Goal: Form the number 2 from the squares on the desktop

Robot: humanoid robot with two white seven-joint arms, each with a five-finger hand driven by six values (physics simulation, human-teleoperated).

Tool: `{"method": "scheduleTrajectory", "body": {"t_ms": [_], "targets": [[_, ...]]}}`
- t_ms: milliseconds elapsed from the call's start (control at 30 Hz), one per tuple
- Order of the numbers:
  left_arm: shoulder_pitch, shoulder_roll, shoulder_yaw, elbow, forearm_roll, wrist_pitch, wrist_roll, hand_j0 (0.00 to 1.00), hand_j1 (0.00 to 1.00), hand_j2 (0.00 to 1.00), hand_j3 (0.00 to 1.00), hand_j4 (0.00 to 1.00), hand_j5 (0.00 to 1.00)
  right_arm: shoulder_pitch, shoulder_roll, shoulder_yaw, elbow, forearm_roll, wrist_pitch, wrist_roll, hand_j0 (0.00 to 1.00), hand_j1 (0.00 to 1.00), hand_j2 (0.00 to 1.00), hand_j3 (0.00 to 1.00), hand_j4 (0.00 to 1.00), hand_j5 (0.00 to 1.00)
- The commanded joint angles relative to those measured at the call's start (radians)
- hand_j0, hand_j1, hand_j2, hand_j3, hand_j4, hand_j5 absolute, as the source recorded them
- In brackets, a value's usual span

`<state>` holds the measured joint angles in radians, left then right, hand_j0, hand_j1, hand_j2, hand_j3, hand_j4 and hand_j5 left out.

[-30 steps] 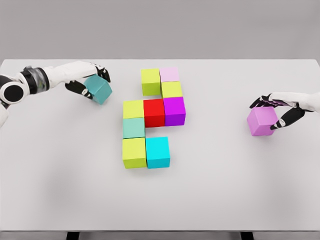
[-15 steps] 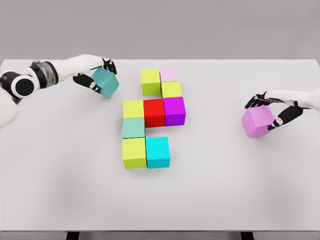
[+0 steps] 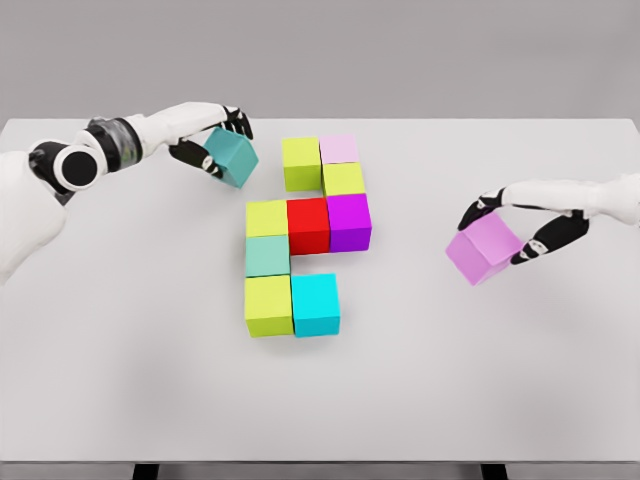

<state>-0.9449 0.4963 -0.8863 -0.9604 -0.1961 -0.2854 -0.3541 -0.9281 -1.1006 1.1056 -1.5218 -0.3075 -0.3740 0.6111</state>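
Over the white table (image 3: 120, 350), both hands have carried their clasped cubes inward: left hand (image 3: 215, 135) the teal cube (image 3: 232, 158), right hand (image 3: 525, 225) the violet cube (image 3: 482, 252).

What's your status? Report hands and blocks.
Left hand shut on teal cube, beside top row. Right hand shut on pink cube, tilted. Block figure incomplete. Path clear.

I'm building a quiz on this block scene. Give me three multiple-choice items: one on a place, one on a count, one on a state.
1. What sits directly right of the red block?
A) magenta block B) cyan block C) teal block
2. How many blocks rest on the table, out of the hands?
A) six B) nine C) ten
3. The right hand is:
A) open B) holding a pink block C) out of view

Key: 1 A, the magenta block touches its right side; 2 B, nine lie clustered mid-table; 3 B, its fingers grip the pink block.
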Motion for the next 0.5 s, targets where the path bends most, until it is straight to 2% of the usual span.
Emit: {"method": "scheduleTrajectory", "body": {"t_ms": [0,233,333,467], "targets": [[0.000,-0.016,0.001,0.002,0.012,0.023,0.004,0.41,0.41,0.41,0.41,0.41,0.41,0.000,-0.001,-0.001,-0.038,0.004,-0.020,0.000,0.69,0.69,0.69,0.69,0.69,0.69],[-0.003,-0.030,-0.003,0.003,0.023,0.083,0.021,0.41,0.41,0.41,0.41,0.41,0.41,-0.003,0.013,-0.003,-0.067,0.025,-0.062,0.000,0.69,0.69,0.69,0.69,0.69,0.69],[-0.005,-0.031,-0.003,0.003,0.023,0.106,0.023,0.41,0.41,0.41,0.41,0.41,0.41,-0.008,0.050,-0.001,-0.077,0.034,-0.069,0.000,0.69,0.69,0.69,0.69,0.69,0.69],[-0.003,-0.045,-0.008,0.003,0.026,0.132,0.040,0.41,0.41,0.41,0.41,0.41,0.41,-0.015,0.058,-0.001,-0.112,0.113,-0.074,0.000,0.69,0.69,0.69,0.69,0.69,0.69]]}}
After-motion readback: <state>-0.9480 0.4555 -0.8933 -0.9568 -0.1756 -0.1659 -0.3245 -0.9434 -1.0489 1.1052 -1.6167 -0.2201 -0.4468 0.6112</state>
